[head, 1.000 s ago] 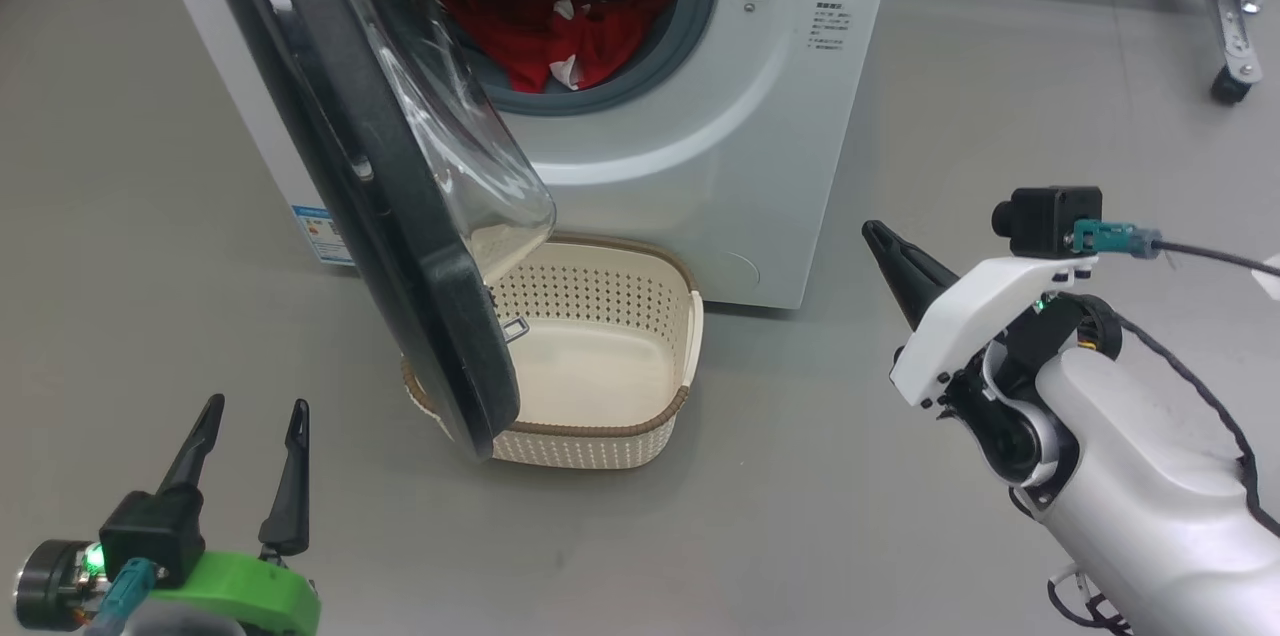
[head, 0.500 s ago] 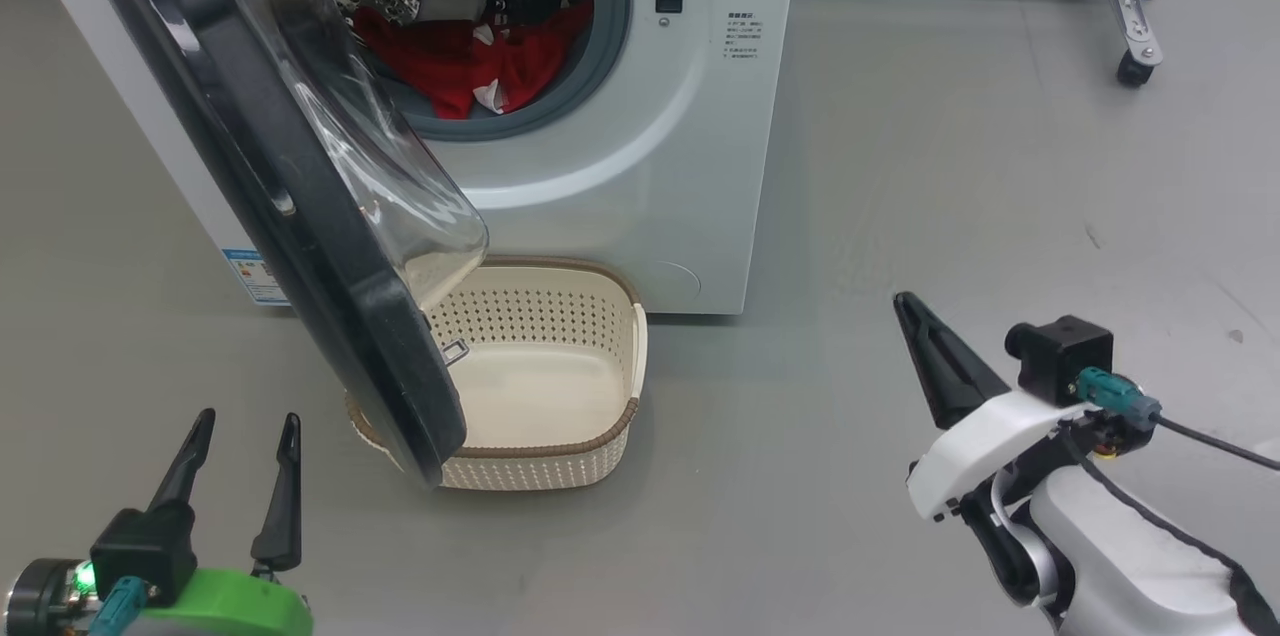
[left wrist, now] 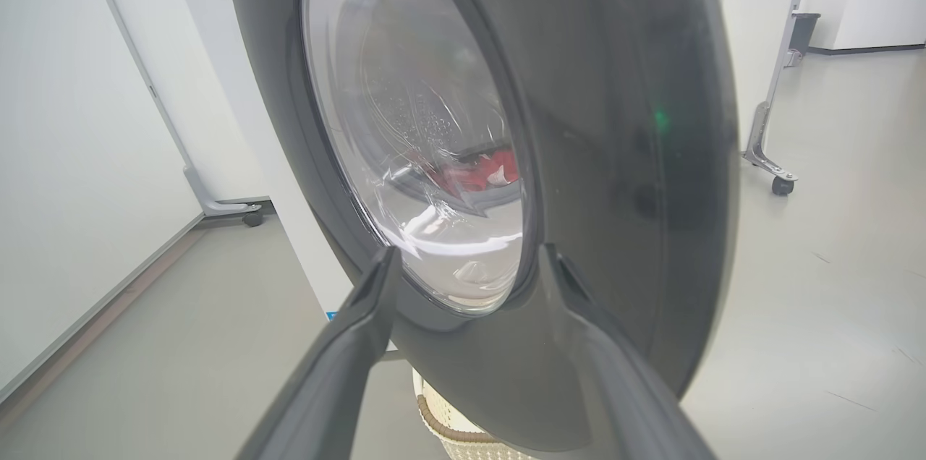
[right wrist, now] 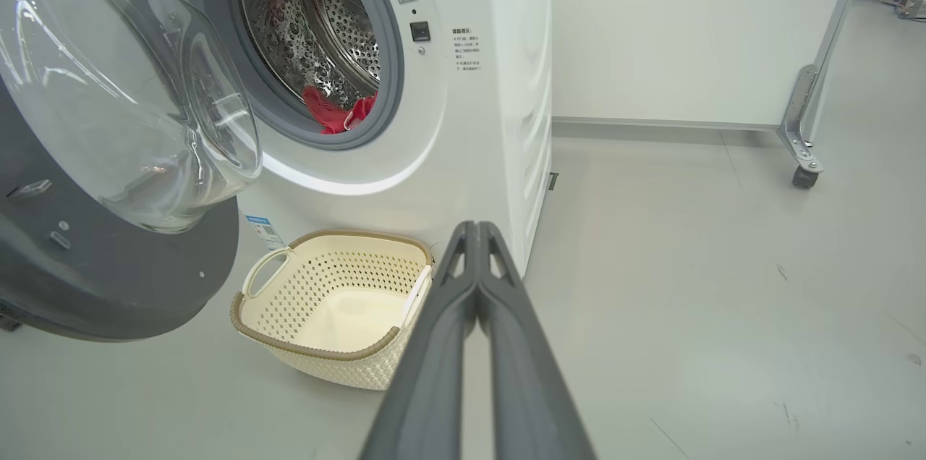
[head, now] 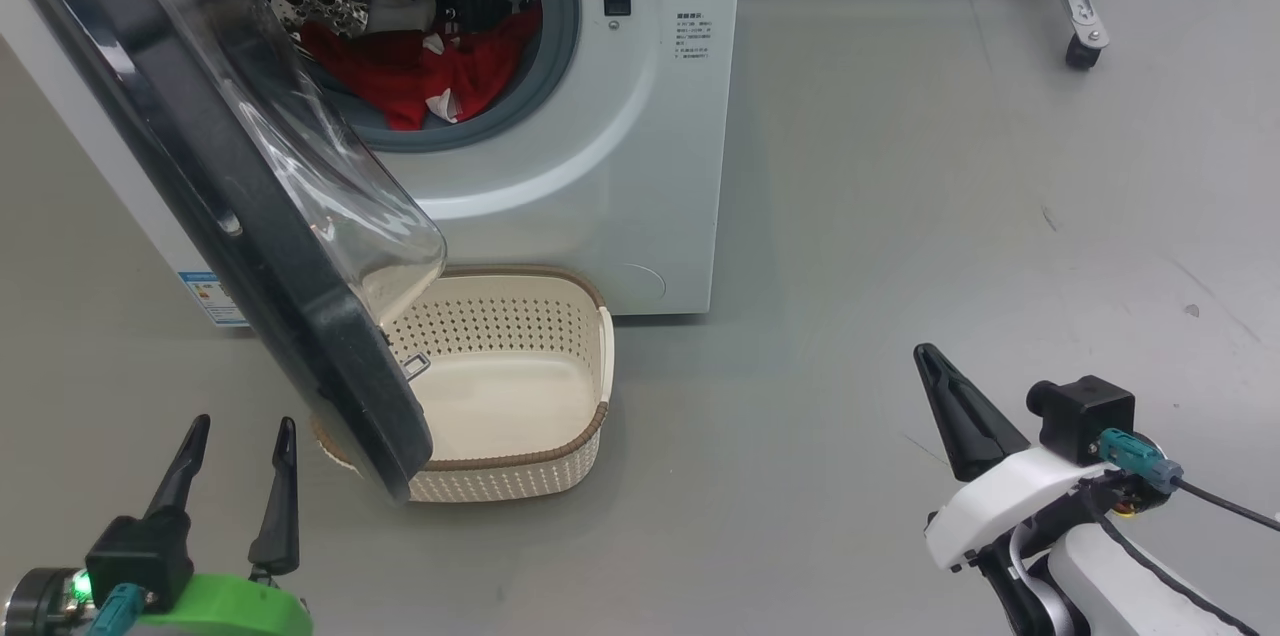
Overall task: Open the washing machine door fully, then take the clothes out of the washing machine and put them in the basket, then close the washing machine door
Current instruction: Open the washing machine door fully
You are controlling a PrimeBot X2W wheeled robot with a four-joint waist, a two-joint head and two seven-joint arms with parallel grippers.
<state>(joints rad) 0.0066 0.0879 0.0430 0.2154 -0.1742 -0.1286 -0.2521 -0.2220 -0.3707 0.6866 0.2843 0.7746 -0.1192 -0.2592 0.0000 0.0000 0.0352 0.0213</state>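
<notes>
The door [head: 290, 316] stands partly open, hinged on the washer's [head: 620, 176] left side and swung out from its front. Its black rim slants down and its lower edge hangs over the left part of the basket [head: 500, 481]. The clear glass bowl bulges from the door's inner face toward the drum opening. Through that opening the clothes [head: 400, 81] lie in the bottom of the drum, a red heap with small white patches, resting against the grey rubber ring.

The basket sits on the floor [head: 900, 216] just in front of the washer's base, upright, its cream bottom bare.

The left gripper [head: 244, 424] is in front of the washer and out past the door's outer face, short of its lower edge. Its two fingers are spread wide with nothing between them; in the left wrist view they frame the bottom of the door's window. The right gripper [head: 928, 356] is well off to the washer's right, over bare floor. Its fingers are pressed together on nothing, tips aimed toward the washer.

A metal leg on a caster [head: 1078, 51] stands beyond the washer's right side.
</notes>
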